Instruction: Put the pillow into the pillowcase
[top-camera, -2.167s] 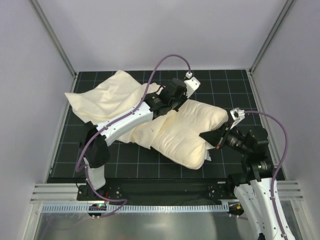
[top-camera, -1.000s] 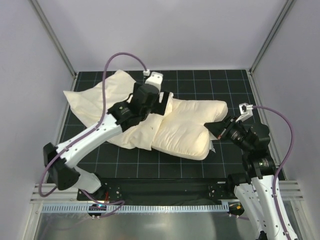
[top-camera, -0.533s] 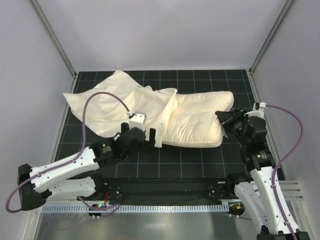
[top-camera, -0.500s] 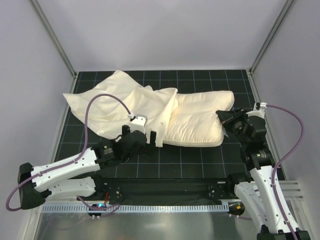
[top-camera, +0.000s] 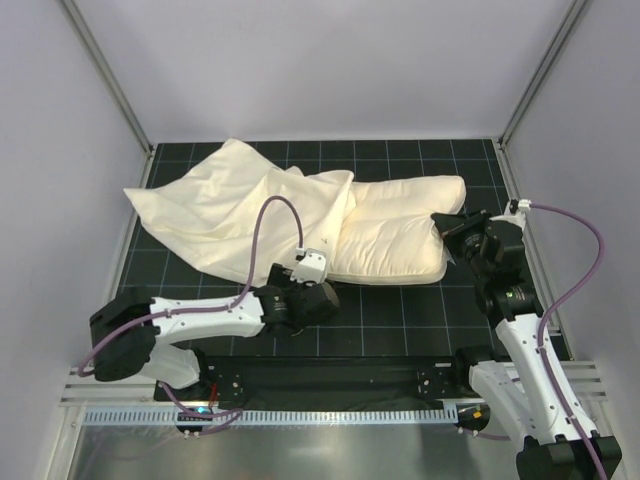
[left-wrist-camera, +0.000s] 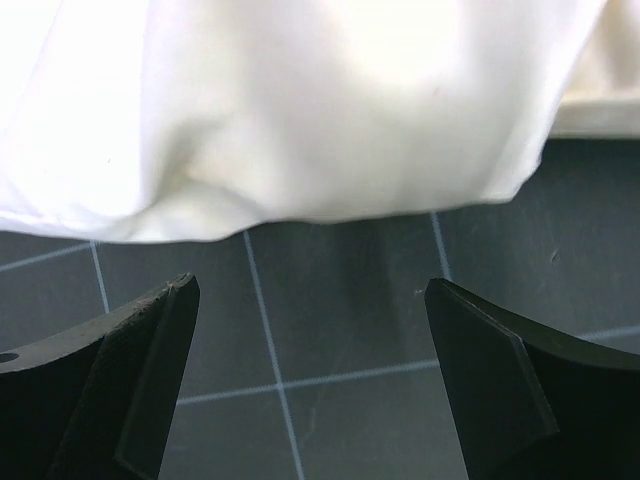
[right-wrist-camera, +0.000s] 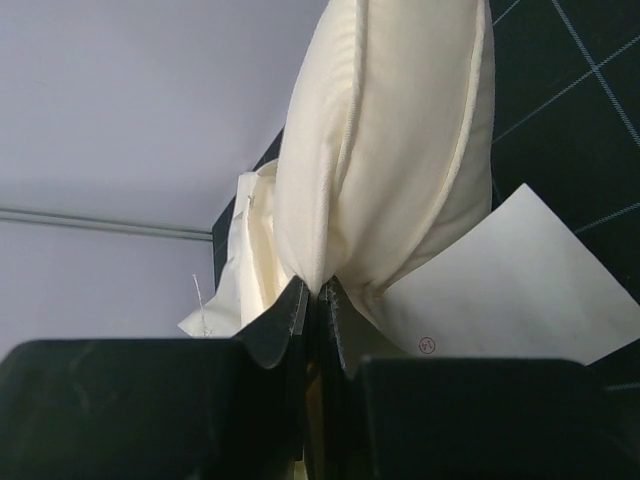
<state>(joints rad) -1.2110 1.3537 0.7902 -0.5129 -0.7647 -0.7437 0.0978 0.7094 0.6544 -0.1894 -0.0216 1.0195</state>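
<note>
The puffy cream pillow (top-camera: 400, 235) is over the right half of the mat with its right end held up, and its left end is covered by the pillowcase's edge. The limp, wrinkled pillowcase (top-camera: 225, 205) spreads over the back left. My right gripper (top-camera: 445, 226) is shut on the pillow's right edge. In the right wrist view my gripper (right-wrist-camera: 318, 296) pinches the stitched seam of the pillow (right-wrist-camera: 400, 130), next to a white tag (right-wrist-camera: 500, 290). My left gripper (top-camera: 318, 296) stands open and empty low over the mat. The pillowcase hem (left-wrist-camera: 300, 120) lies just ahead of my left gripper (left-wrist-camera: 312, 385).
The black grid mat (top-camera: 400, 320) is walled by grey panels on the left, back and right, with metal posts (top-camera: 110, 75) at the back corners. A rail (top-camera: 320, 412) runs along the near edge. Purple cables (top-camera: 585, 270) loop off both wrists.
My left arm has let go, drawn back from over the pillow, and come down open in front of the pillowcase. My right gripper has pulled the pillow right and back.
</note>
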